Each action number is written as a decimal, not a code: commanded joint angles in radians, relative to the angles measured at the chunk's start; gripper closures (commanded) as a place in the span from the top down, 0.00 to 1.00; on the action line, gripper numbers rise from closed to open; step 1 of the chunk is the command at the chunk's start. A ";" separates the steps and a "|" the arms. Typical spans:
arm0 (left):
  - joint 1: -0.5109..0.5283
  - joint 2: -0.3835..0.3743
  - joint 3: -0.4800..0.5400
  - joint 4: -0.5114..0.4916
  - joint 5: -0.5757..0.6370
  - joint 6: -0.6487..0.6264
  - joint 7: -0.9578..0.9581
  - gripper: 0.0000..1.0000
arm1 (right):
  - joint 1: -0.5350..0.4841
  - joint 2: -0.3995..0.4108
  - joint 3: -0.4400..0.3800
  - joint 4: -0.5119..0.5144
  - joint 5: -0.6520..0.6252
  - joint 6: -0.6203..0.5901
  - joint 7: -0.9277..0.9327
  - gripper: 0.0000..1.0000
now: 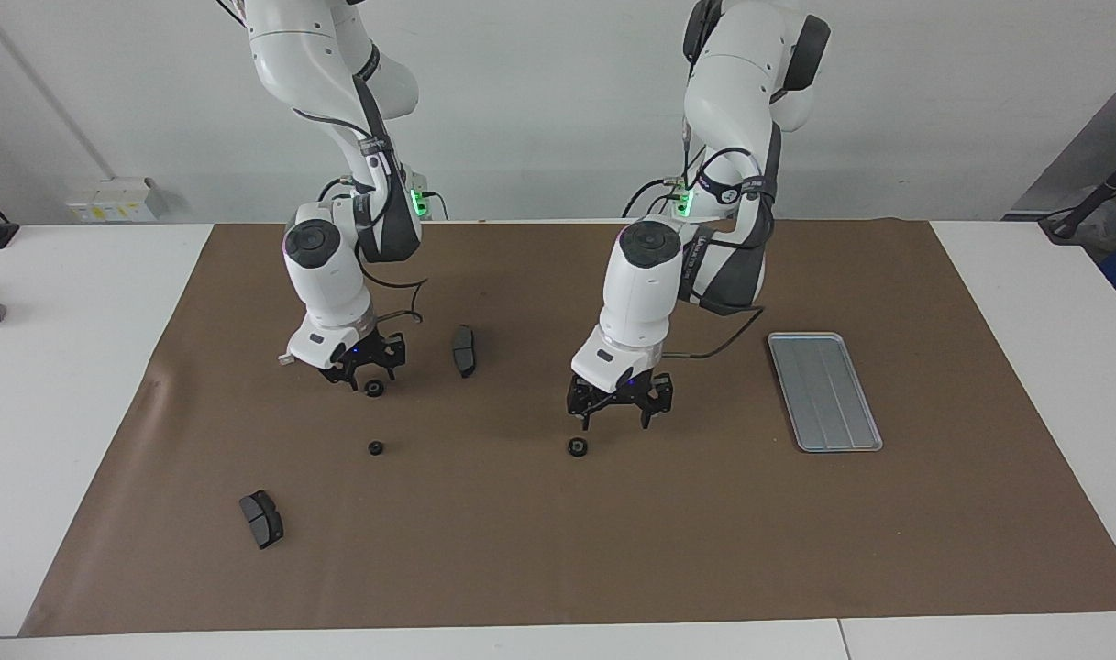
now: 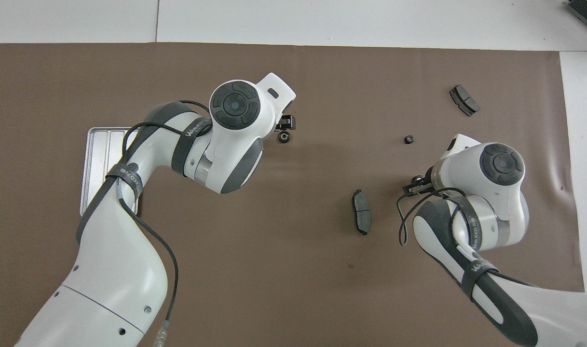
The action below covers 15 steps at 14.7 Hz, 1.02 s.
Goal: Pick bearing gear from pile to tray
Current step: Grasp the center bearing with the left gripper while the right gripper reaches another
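Observation:
Three black bearing gears lie on the brown mat. One gear (image 1: 372, 388) sits right under my right gripper (image 1: 370, 378), whose fingers stand apart on either side of it, low over the mat. A second gear (image 1: 576, 446) (image 2: 284, 137) lies just clear of my left gripper (image 1: 616, 420) (image 2: 284, 123), which hangs open a little above the mat. The third gear (image 1: 375, 447) (image 2: 409, 140) rests alone. The silver tray (image 1: 823, 391) (image 2: 98, 159) lies toward the left arm's end and holds nothing.
One dark pad (image 1: 464, 349) (image 2: 361, 218) lies beside the right gripper. Another pad (image 1: 261, 518) (image 2: 463, 100) sits farther from the robots, near the mat's corner. The white bracket (image 1: 286, 359) is almost wholly hidden by the right arm.

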 commanded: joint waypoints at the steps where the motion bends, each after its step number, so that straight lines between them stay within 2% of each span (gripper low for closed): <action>1: -0.019 0.011 0.014 0.013 0.012 0.043 -0.024 1.00 | -0.036 -0.029 0.017 -0.059 0.029 0.079 -0.038 0.61; 3: -0.027 0.037 0.014 0.013 0.015 0.048 -0.026 0.99 | -0.039 -0.028 0.017 -0.059 0.030 0.082 -0.038 0.59; 5: -0.060 0.111 0.023 0.058 0.020 0.051 -0.068 0.99 | -0.039 -0.026 0.017 -0.059 0.032 0.084 -0.032 0.52; 11: -0.082 0.136 0.023 0.058 0.023 0.103 -0.136 0.98 | -0.036 -0.026 0.017 -0.060 0.072 0.093 -0.038 0.52; 12: -0.086 0.134 0.023 0.047 0.024 0.104 -0.139 0.97 | -0.036 -0.028 0.017 -0.065 0.072 0.094 -0.038 0.48; 13: -0.088 0.131 0.023 0.033 0.024 0.109 -0.145 0.91 | -0.036 -0.026 0.017 -0.066 0.072 0.096 -0.038 0.30; 14: -0.088 0.131 0.023 0.032 0.024 0.120 -0.157 0.85 | -0.036 -0.026 0.017 -0.068 0.072 0.102 -0.035 0.06; 15: -0.088 0.131 0.023 0.030 0.024 0.123 -0.167 0.81 | -0.037 -0.026 0.017 -0.074 0.072 0.110 -0.035 0.00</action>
